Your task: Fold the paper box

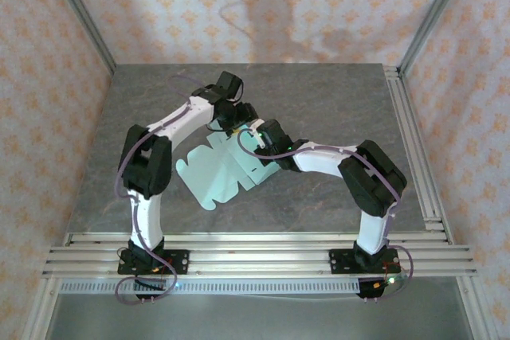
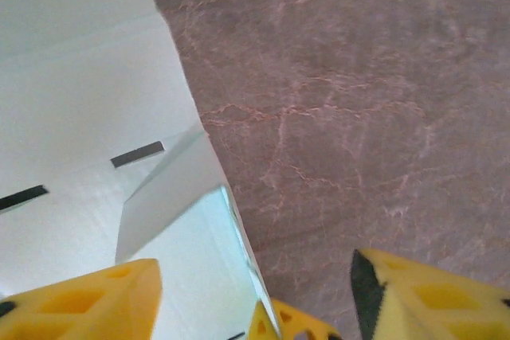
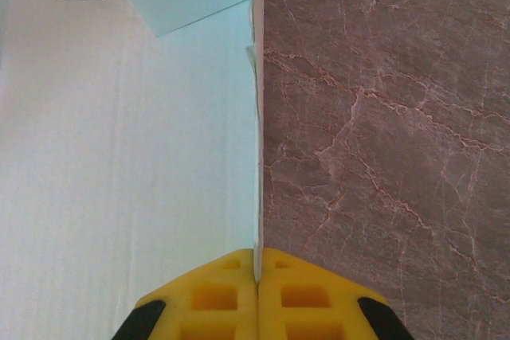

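The paper box [image 1: 211, 173] is a pale mint-green die-cut blank lying mid-table, its right side lifted. My right gripper [image 3: 256, 264] is shut on the box's [image 3: 119, 157] raised edge, the thin card pinched between the yellow fingers. In the top view that right gripper [image 1: 259, 137] sits at the blank's upper right corner. My left gripper [image 1: 241, 119] is just behind it. In the left wrist view the left gripper [image 2: 255, 276] stands open, its fingers either side of the box's [image 2: 80, 117] edge. The right gripper's yellow fingertips [image 2: 299, 326] show between them.
The grey marbled table [image 1: 319, 101] stretches behind and to the right of the arms. Aluminium rails run along the near edge [image 1: 255, 248] and the right side [image 1: 414, 149]. Patterned walls enclose the back and both sides.
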`<state>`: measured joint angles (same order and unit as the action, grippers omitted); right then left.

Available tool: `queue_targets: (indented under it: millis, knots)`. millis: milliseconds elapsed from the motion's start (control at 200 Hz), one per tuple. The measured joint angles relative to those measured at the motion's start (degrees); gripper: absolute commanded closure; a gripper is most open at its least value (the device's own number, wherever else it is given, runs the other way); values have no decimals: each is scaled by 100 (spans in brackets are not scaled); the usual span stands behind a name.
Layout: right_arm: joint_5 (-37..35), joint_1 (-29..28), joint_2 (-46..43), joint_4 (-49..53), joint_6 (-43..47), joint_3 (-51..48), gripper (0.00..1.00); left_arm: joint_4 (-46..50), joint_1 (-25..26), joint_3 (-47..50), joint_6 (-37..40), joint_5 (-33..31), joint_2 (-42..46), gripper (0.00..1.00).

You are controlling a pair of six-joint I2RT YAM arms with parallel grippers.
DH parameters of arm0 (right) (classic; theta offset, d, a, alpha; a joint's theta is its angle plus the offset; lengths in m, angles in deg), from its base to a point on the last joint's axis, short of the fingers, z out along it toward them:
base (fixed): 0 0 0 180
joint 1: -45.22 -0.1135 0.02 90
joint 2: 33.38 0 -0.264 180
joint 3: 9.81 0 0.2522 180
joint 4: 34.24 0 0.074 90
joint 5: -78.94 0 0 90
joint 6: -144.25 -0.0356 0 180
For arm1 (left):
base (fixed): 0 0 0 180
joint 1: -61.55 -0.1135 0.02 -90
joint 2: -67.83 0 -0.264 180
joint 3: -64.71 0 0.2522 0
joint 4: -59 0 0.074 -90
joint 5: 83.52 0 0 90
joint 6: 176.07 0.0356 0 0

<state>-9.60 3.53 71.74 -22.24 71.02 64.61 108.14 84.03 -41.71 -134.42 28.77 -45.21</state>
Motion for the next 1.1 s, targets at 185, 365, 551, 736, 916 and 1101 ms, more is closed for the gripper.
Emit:
queue_targets:
  millis: [185, 365, 551, 736, 916, 1101]
  knots:
    - [2, 9, 0, -4, 0, -4, 100, 33, -13, 461, 345, -813, 994, 0]
    - [2, 28, 0, -20, 0, -28, 100, 7, -271, 1021, 890, -1355, 1565, 0]
    - [4, 50, 0, -42, 0, -44, 100, -494, -1008, 1895, 1362, -1071, 1578, 2]
    - [4, 50, -2, -42, 0, -44, 100, -671, -1224, 1926, 1757, -715, 1287, 5]
    - [7, 61, -7, -37, 0, -44, 100, -1034, -1209, 1915, 1856, -208, 815, 8]
    - [4, 61, -7, -33, 2, -44, 100, -1300, -1209, 1915, 1893, 101, 603, 12]
